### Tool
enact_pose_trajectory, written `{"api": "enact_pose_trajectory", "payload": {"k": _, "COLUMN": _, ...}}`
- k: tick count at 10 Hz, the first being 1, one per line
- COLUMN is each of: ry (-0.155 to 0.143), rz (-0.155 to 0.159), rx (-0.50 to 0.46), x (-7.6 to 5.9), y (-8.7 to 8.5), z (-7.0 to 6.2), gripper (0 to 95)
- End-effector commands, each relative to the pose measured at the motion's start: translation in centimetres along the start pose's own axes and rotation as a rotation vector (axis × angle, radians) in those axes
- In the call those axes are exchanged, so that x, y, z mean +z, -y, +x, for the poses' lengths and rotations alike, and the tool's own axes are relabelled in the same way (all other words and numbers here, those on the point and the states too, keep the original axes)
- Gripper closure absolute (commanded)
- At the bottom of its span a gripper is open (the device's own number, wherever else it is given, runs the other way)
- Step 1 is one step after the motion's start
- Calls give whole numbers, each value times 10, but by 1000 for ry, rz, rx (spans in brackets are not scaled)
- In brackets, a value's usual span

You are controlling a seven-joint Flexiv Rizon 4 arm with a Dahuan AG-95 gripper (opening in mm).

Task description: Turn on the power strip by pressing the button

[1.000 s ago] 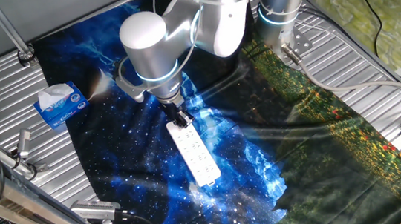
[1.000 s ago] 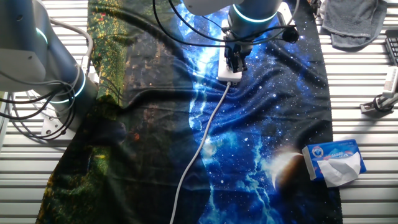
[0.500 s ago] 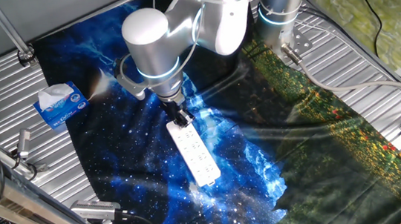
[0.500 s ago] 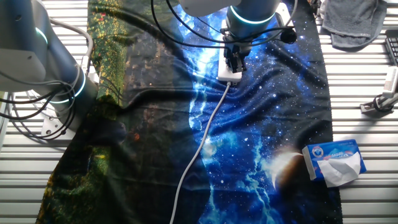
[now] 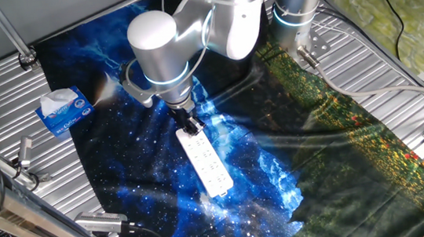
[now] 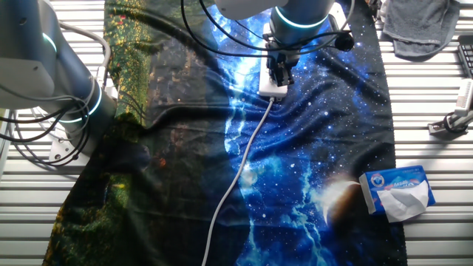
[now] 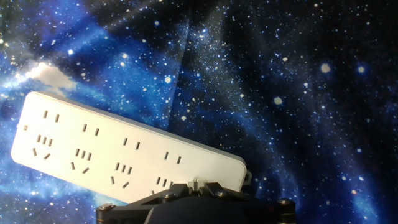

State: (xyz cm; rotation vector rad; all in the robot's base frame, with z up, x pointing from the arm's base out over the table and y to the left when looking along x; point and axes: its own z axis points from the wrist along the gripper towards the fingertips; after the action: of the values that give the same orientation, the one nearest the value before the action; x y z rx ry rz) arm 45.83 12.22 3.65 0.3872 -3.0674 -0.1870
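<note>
You have open starry cloth [image 5: 147, 180] all round the power strip [image 5: 206, 163]. Your gripper [image 5: 190, 125] sits at its corded end, over the button, which is hidden. The jaws stand closed.

I've got 2 fixed cams up high, angled down at the table from roughly opposite sides; both share the star-print cloth [image 5: 147, 180], the power strip [image 5: 206, 163] and the tissue box [image 5: 63, 110]. Hand cam sits very close, facing down along the fingers, w/ the strip lower left on the cloth.
</note>
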Motion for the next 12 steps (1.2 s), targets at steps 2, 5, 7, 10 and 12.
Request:
{"api": "enact_pose_trajectory", "payload": {"k": 2, "ry": -4, "rz": -1, "rx": -3, "x": 1, "y": 0, "z": 0, "gripper": 950}}
{"api": "enact_pose_trajectory", "payload": {"k": 5, "ry": -9, "rz": -6, "rx": -6, "x": 1, "y": 0, "z": 0, "gripper": 950}}
{"api": "enact_pose_trajectory", "payload": {"k": 7, "ry": -12, "rz": -10, "rx": -13, "x": 1, "y": 0, "z": 0, "gripper": 950}}
{"api": "enact_pose_trajectory", "payload": {"k": 10, "ry": -21, "rz": -5, "rx": -17, "x": 1, "y": 0, "z": 0, "gripper": 950}}
{"api": "enact_pose_trajectory", "payload": {"k": 12, "ry": -28, "rz": -7, "rx": -18, "x": 1, "y": 0, "z": 0, "gripper": 950}}
